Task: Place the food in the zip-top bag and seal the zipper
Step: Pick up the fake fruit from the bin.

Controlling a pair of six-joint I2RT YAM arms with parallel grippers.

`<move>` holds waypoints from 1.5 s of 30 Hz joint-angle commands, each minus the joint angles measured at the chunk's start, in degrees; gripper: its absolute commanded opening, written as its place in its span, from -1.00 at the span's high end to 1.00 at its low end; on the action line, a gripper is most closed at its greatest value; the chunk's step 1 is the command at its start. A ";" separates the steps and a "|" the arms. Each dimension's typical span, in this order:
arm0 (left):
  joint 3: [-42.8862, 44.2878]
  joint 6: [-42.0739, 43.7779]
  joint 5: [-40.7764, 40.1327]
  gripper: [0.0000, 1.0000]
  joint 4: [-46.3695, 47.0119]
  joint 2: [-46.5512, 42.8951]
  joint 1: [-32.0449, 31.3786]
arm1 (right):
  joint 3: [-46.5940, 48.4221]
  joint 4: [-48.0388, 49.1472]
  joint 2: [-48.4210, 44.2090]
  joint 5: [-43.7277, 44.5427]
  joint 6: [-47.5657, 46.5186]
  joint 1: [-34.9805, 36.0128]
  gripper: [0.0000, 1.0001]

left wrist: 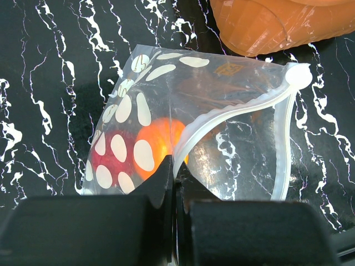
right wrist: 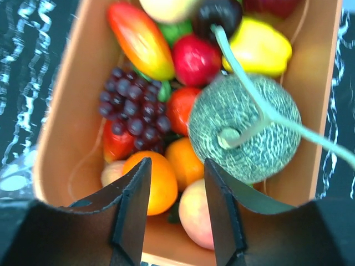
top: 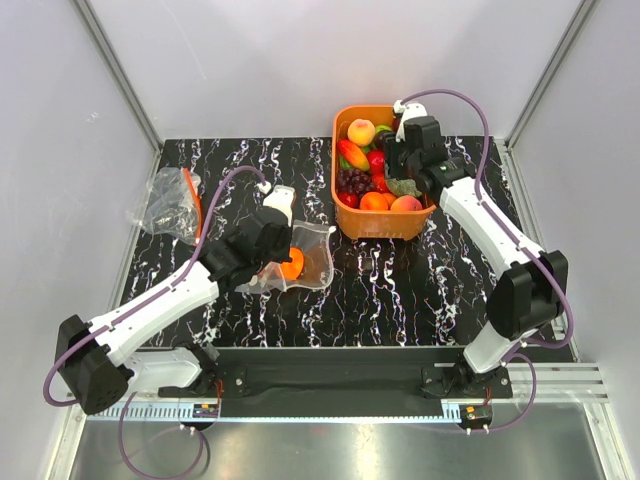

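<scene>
The dotted zip-top bag [top: 312, 252] lies left of the basket with its mouth held up and open. It also shows in the left wrist view [left wrist: 205, 94]. An orange round fruit [left wrist: 162, 139] and a small red fruit [left wrist: 111, 158] sit inside it; the orange one also shows from the top [top: 292, 264]. My left gripper [left wrist: 175, 166] is shut on the pale zipper [left wrist: 233, 113] at the mouth edge; it also shows in the top view [top: 283, 255]. My right gripper [right wrist: 177, 166] is open above the fruit in the orange basket [right wrist: 61, 138]. The green netted melon [right wrist: 244, 127] lies just right of its fingers.
The orange basket [top: 345, 120] at the back holds grapes [right wrist: 133, 113], a yellow pepper [right wrist: 260, 47], oranges [right wrist: 158, 183], a peach [right wrist: 197, 213] and other toy produce. A crumpled clear bag [top: 170, 205] lies at far left. Enclosure walls ring the table.
</scene>
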 commanded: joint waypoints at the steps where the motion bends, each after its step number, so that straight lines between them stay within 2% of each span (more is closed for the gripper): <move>1: 1.28 -0.12 -0.58 1.00 1.36 -0.60 0.35 | -1.27 1.84 -2.90 4.68 3.10 -0.84 0.02; 6: 1.54 -0.12 -0.49 1.00 1.18 -0.43 0.26 | -1.19 2.71 -0.96 10.30 3.02 -1.89 0.00; 18: 1.63 0.15 -0.93 1.00 1.09 -0.08 0.26 | 3.47 5.88 6.68 12.51 2.14 -3.92 0.03; 20: 1.63 0.15 -1.10 1.00 1.18 0.10 0.35 | 4.87 5.88 8.26 12.42 2.14 -4.09 0.11; 21: 1.63 0.23 -1.10 1.00 1.18 0.01 0.35 | 5.40 5.71 8.62 12.42 2.22 -4.18 0.33; 23: 1.72 0.24 -1.11 1.00 1.01 0.10 0.35 | 5.84 6.05 8.71 12.16 2.22 -4.18 0.59; 25: 1.98 0.24 -1.10 1.00 0.92 0.36 0.35 | 5.67 6.23 7.05 11.28 2.31 -4.18 0.97; 29: 3.12 0.15 -0.75 1.00 -0.22 1.33 0.35 | 3.74 6.50 1.95 8.74 2.05 -4.18 1.00; 35: 5.32 -0.20 -0.75 1.00 -1.54 1.59 0.35 | 1.37 3.95 -7.54 -1.27 3.36 -4.09 1.00; 45: 9.01 -0.82 1.00 1.00 -5.41 2.21 0.26 | -9.26 5.26 -22.22 -29.04 14.42 -4.09 1.00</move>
